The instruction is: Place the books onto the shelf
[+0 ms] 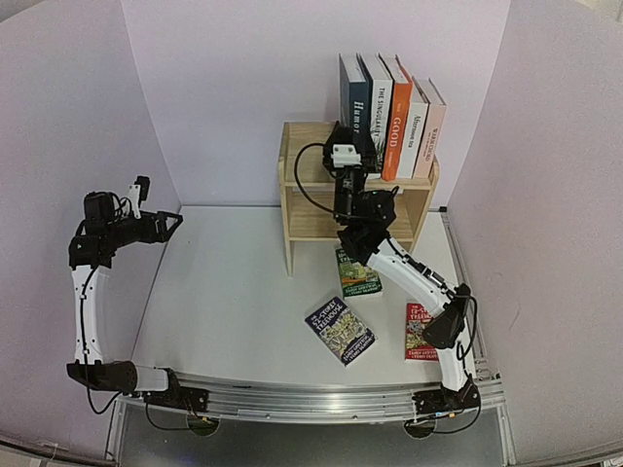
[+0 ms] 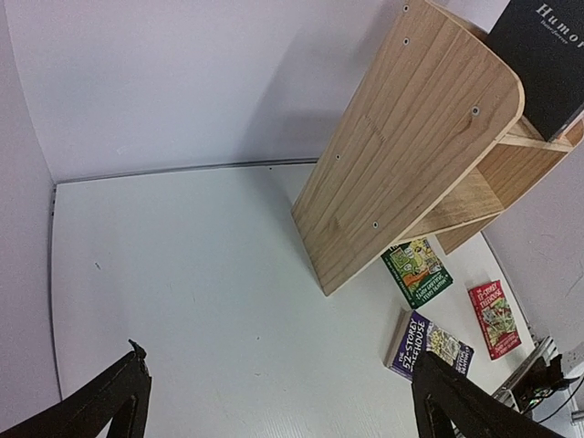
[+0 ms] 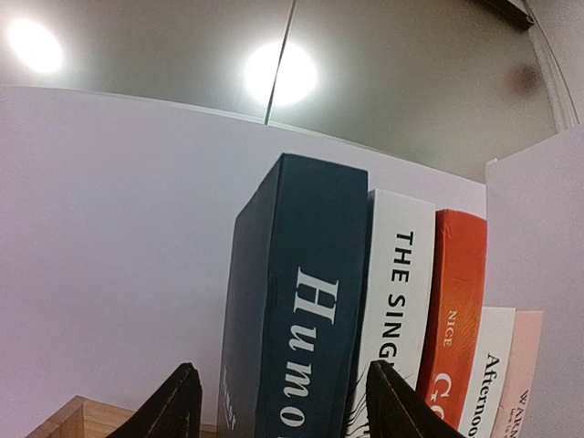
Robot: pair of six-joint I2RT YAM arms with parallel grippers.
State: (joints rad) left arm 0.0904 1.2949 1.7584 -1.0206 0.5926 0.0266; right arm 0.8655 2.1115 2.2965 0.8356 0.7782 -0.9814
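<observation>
While my right gripper point(image 3: 283, 367) stood parted astride the dark blue "Humor" book point(image 3: 301, 274), upright at the open left end of the row atop the shelf point(image 1: 288, 195), I feared a finger snagging and toppling it; my left gripper point(image 2: 278, 365) hung open, empty.

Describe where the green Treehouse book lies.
In the top view, the green book lies flat on the table right of centre, just in front of the shelf; the dark book is its nearest neighbour.
</observation>
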